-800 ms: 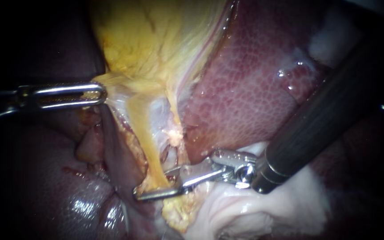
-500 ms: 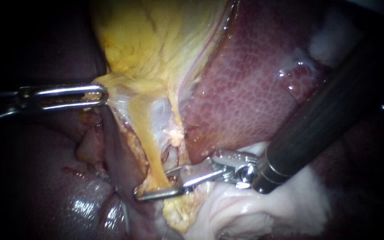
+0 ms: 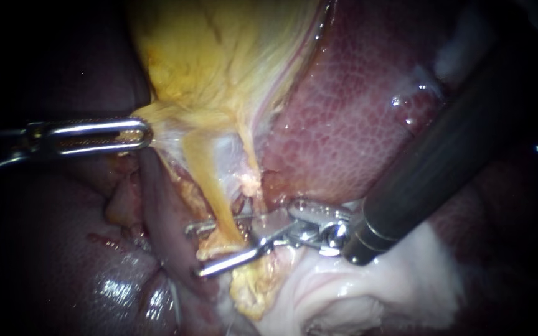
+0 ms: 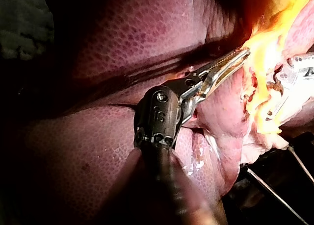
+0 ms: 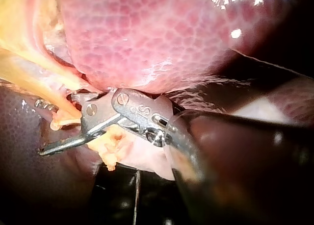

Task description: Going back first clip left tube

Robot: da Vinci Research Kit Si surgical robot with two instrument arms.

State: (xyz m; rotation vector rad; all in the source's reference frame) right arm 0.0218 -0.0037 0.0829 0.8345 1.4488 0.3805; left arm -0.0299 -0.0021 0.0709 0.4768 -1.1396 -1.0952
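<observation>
- The right tool (image 3: 192,250) comes in from the upper right on a dark shaft and crosses a patch of pale tissue (image 3: 375,292) low in the endoscope view.
- Its jaws are spread, with a clear gap between them.
- The left tube (image 3: 203,168), a yellow strand running down from the gallbladder (image 3: 219,56), passes through that gap. One jaw lies above the strand's lower end and the other below it. The right wrist view shows the same straddle, and the jaws are not pressing the strand from both sides.
- Farther back and well apart from it, the left tool (image 3: 144,134) reaches in level from the left. Its jaws are clenched on the yellow edge of the gallbladder, just above where the tube begins.
- The mottled red liver (image 3: 344,112) lies behind.
</observation>
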